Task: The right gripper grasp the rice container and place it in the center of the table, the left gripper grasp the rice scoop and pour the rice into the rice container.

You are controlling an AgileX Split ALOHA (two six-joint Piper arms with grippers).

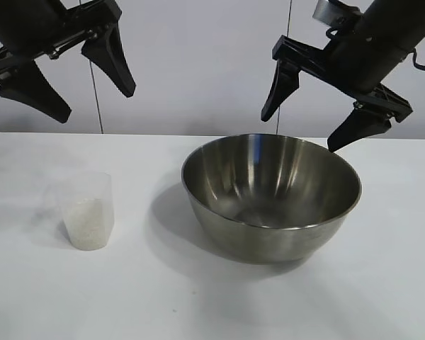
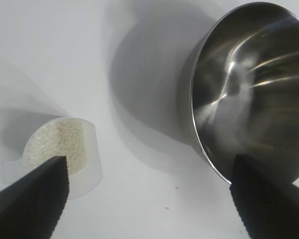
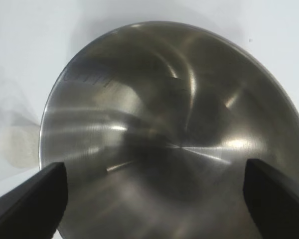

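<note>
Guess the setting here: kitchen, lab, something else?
Most likely a robot lab test bench, not a kitchen: a bare white table before a plain panelled wall, two black arms with the left gripper and right gripper hanging open above it, and only a steel bowl and a rice scoop as props.

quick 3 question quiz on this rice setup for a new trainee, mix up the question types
1. True or false: the rice is already in the rice container.
2. Multiple choice: the right gripper is A) shut on the container's rim, B) open above the container, C) resting flat on the table.
3. Short answer: which gripper hangs nearer the rice scoop, and is it holding it?

Key
1. False: the rice sits in the scoop; the container is empty.
2. B.
3. The left gripper; no, it is open above the scoop, well clear of it.
</note>
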